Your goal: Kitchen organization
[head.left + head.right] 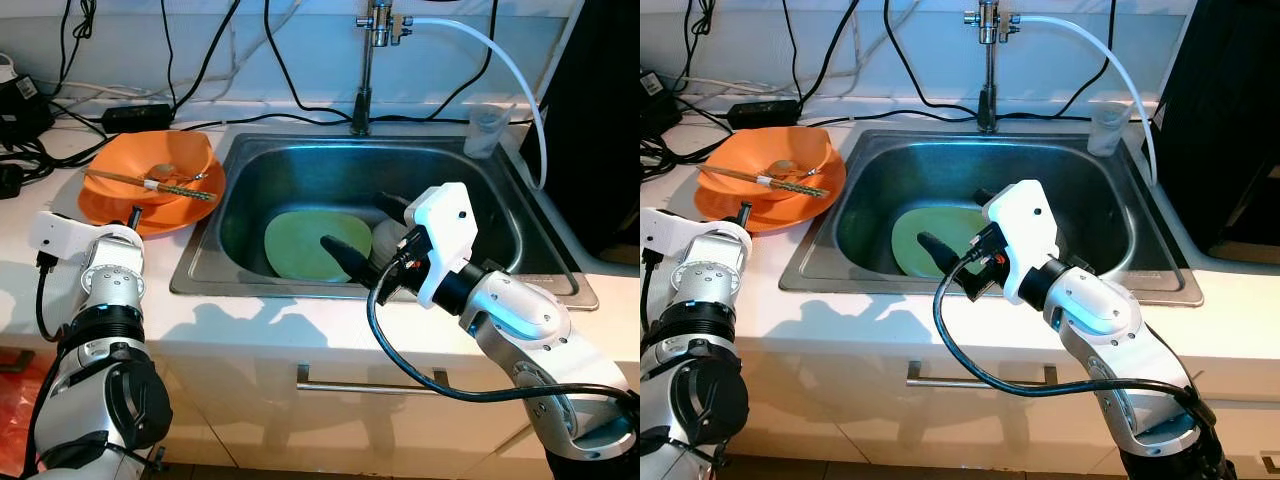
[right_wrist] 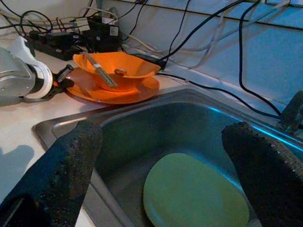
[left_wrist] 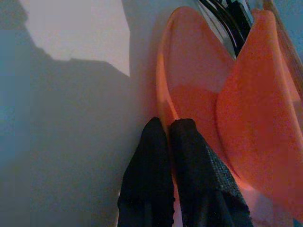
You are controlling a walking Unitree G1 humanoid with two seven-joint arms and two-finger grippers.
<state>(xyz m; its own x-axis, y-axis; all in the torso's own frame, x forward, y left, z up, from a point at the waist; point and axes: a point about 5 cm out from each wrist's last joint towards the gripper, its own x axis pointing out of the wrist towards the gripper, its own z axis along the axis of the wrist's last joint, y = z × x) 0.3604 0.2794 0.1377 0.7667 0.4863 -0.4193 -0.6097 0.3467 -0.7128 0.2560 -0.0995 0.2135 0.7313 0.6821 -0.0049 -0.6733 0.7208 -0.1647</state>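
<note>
An orange plate (image 1: 172,220) lies on the white counter left of the sink, with an orange bowl (image 1: 160,160) on it. Chopsticks (image 1: 150,183) and a spoon rest in the bowl. My left gripper (image 3: 169,125) is at the plate's near rim, its fingers closed with the rim between them. A green plate (image 1: 300,245) lies flat in the steel sink (image 1: 200,262). My right gripper (image 1: 365,232) hangs open well above the sink, holding nothing. Behind its fingers a pale round dish (image 1: 388,238) is partly hidden.
A tap (image 1: 366,60) with a white hose (image 1: 500,50) stands behind the sink. A clear plastic cup (image 1: 487,130) sits on the sink's far right corner. Black cables and a power adapter (image 1: 135,115) crowd the back left counter. A tall black object (image 1: 600,110) stands at the right.
</note>
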